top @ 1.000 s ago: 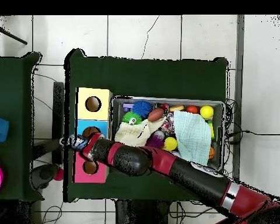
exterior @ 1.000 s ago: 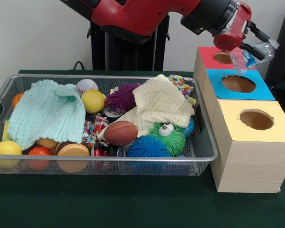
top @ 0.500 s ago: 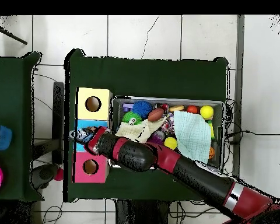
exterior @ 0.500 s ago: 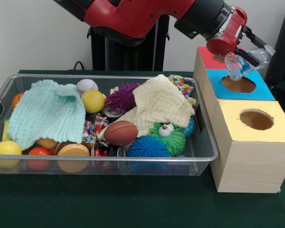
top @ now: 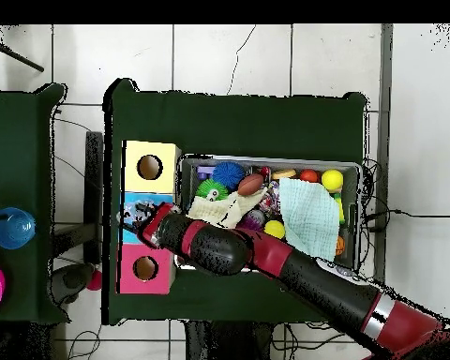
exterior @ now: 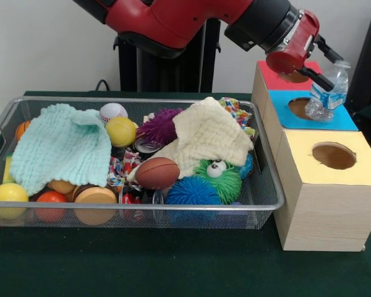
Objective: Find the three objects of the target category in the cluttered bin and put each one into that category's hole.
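Observation:
A crumpled clear plastic bottle [exterior: 326, 99] stands tilted on the blue-topped box [exterior: 281, 104], at the right rim of its hole [exterior: 303, 107]. My gripper [exterior: 329, 73] hangs just above and stands open, its two black fingers to either side of the bottle's top. In the overhead view my gripper [top: 135, 217] lies over the blue box [top: 135, 200], and the bottle is hidden there. The red-topped box [exterior: 269, 71] is behind the blue one and the yellow-topped box [exterior: 309, 154] is in front.
The wire bin [exterior: 130, 99] holds a mint cloth [exterior: 62, 148], a cream cloth [exterior: 207, 133], a brown football [exterior: 156, 172], a blue spiky ball [exterior: 191, 190], a green fuzzy toy [exterior: 221, 178], a purple spiky ball [exterior: 159, 124], a can [exterior: 148, 146] and several balls.
The gripper moved only slightly, staying near the blue box's hole. The bottle has dropped out of its grip onto the blue top.

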